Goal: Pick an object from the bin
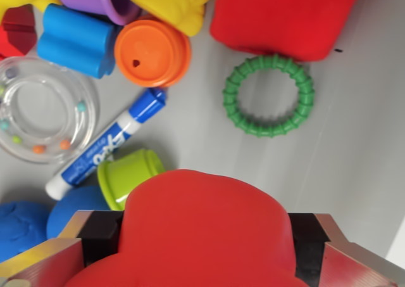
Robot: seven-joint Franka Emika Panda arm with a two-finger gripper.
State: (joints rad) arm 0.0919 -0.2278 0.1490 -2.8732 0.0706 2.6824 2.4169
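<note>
In the wrist view, the gripper [205, 255] is at the bottom edge, and its two metal fingers [44, 265] stand on either side of a red soft toy [205, 230], closed against it. The red soft toy fills the lower middle of the picture, above the bin floor [354, 141] and its other things. It looks plush and light, so I judge it will squeeze a little under the pads and not slip easily; it is not fragile. The hold across its wide body seems a good place. Its rounded end points to the top of the picture, and its long axis is hard to tell because the lower part is cut off. Below lie a green ring [269, 95], a blue marker [106, 144], an orange lid [152, 52] and a lime cup [130, 176].
</note>
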